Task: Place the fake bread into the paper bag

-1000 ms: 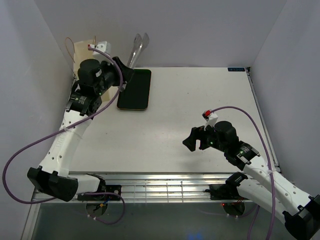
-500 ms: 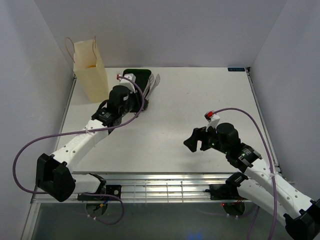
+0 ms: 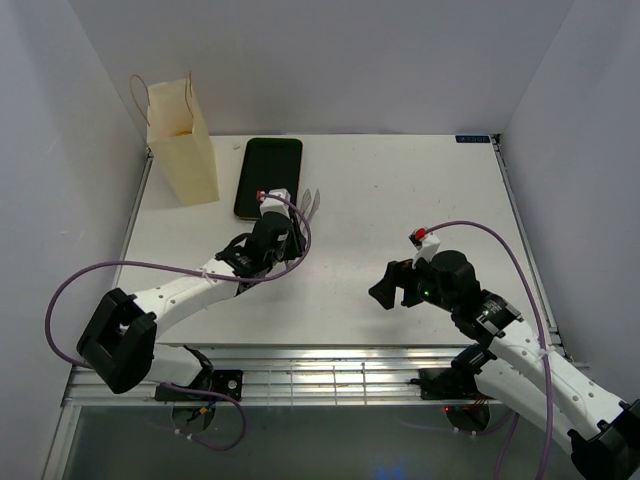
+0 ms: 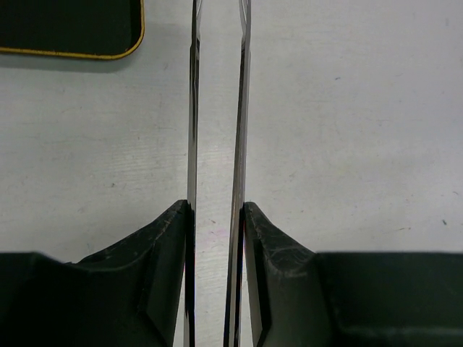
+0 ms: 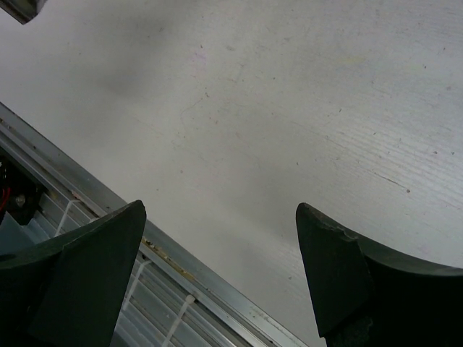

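The paper bag (image 3: 182, 145) stands upright at the back left corner, cream with thin brown handles. No fake bread shows on the table; a faint orange patch sits in the bag's mouth and I cannot tell what it is. My left gripper (image 3: 287, 228) hangs low over the table, right of the bag and just in front of the black tray. It is shut on a pair of metal tongs (image 4: 242, 108). The tongs' tips (image 3: 311, 201) point to the back with nothing between the blades. My right gripper (image 3: 383, 289) stands open and empty over bare table at the right.
The black tray (image 3: 268, 178) lies empty next to the bag, its gold-rimmed corner (image 4: 69, 32) at the upper left of the left wrist view. The table's metal front edge (image 5: 181, 275) runs just below my right gripper. White walls close in on three sides.
My left arm has swung away from the bag's top, down and toward the table's middle, carrying the tongs. The bag now stands uncovered. The right arm has barely moved.
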